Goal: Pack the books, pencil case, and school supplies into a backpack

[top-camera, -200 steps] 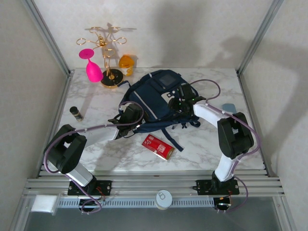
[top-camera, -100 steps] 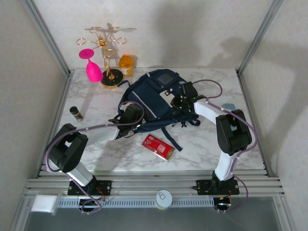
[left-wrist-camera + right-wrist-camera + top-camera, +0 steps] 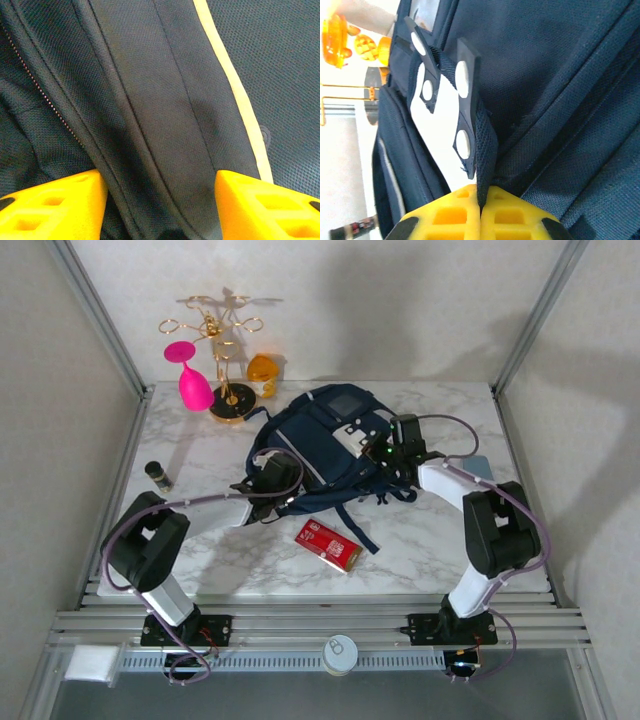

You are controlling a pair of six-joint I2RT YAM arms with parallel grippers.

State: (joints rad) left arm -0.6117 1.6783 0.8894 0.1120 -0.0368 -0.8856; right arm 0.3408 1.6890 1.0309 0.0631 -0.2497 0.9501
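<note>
The navy backpack (image 3: 318,436) lies in the middle of the table. My right gripper (image 3: 388,452) is at its right side, shut (image 3: 480,207) on a navy webbing strap (image 3: 487,145) next to the white patch (image 3: 442,135). My left gripper (image 3: 274,480) is at the backpack's lower left edge. Its yellow fingers (image 3: 65,202) stand apart, open (image 3: 161,185), over a seamed band of fabric beside the pale stripe (image 3: 235,95). The flat red box (image 3: 328,545) lies on the table in front of the backpack. The grey-blue pencil case (image 3: 479,466) peeks out behind my right arm. The books are out of view.
A short black cylinder (image 3: 158,475) stands at the left. At the back left are a gold rack (image 3: 226,360), a pink glass (image 3: 191,380) and an orange cup (image 3: 263,371). Dark straps (image 3: 362,525) trail from the backpack toward the red box.
My right gripper has shut on the backpack's strap and shifted right, the arm swinging outward. My left gripper has hardly moved.
</note>
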